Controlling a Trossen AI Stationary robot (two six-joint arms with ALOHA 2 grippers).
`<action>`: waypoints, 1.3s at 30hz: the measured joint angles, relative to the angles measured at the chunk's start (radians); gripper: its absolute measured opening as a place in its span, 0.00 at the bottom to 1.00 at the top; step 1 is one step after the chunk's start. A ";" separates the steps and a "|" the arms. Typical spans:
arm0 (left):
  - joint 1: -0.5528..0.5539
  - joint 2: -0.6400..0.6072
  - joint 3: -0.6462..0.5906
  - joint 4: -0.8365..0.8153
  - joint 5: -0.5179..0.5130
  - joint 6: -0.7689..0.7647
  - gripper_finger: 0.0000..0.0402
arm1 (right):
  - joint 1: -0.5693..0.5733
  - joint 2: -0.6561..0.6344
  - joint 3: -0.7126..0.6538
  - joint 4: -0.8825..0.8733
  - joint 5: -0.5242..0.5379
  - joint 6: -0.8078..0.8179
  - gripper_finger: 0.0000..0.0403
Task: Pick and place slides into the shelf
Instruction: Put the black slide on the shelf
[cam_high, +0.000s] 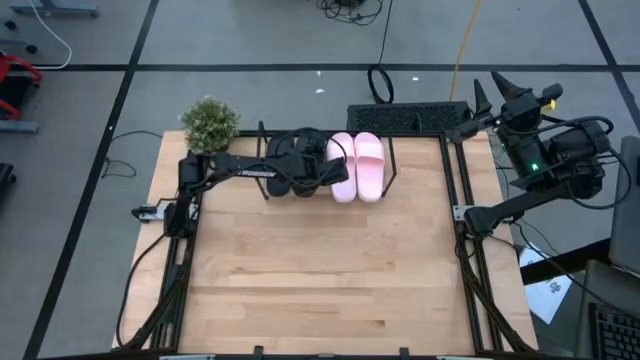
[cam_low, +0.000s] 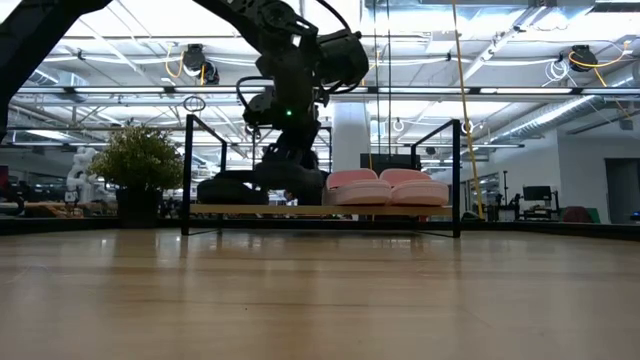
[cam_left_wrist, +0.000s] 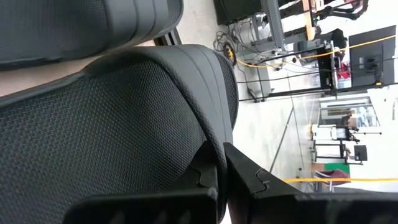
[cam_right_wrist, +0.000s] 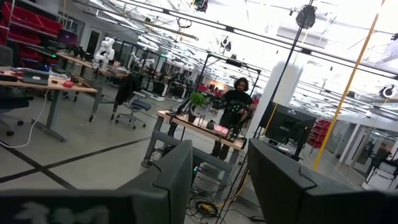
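The shelf (cam_low: 300, 211), black rods with a light board, stands at the table's far edge (cam_high: 390, 160). Two pale pink slides (cam_high: 358, 165) (cam_low: 385, 188) lie side by side on its board, right of the middle. Two black slides (cam_high: 300, 190) (cam_low: 232, 188) lie left of them, mostly under my left arm. My left gripper (cam_high: 305, 170) (cam_low: 290, 175) is down on the black slide nearest the pink pair, shut on it. The left wrist view shows that slide's textured surface (cam_left_wrist: 112, 124) and the second black slide (cam_left_wrist: 93, 25) beyond. My right gripper (cam_high: 490, 88) (cam_right_wrist: 221, 180) is open, parked off the table's far right corner. My left gripper (cam_left_wrist: 222, 180) pinches the black slide's smooth side rim (cam_left_wrist: 214, 146) between its two fingers, one finger (cam_left_wrist: 205, 180) on the textured inner side and one (cam_left_wrist: 261, 183) on the outside. It comes in at a slant, nearer level than straight down. In the low view the slide sits at the shelf board's level.
A potted plant (cam_high: 210, 122) (cam_low: 140, 165) stands at the table's far left corner, next to the shelf. A dark flat panel (cam_high: 405, 118) lies just beyond the far edge. The wooden tabletop (cam_high: 320, 270) stretches in front of the shelf. A person (cam_right_wrist: 236, 106) stands far off in the room.
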 joint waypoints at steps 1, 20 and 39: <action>0.000 0.000 0.000 -0.002 0.000 0.000 0.00 | 0.000 0.000 0.000 0.000 0.000 0.000 0.36; 0.000 0.001 0.000 -0.034 0.024 0.000 0.00 | 0.000 0.000 0.000 0.000 0.000 0.001 0.36; 0.001 0.035 -0.001 0.026 0.017 -0.005 0.00 | 0.000 0.000 0.000 0.000 0.000 0.007 0.36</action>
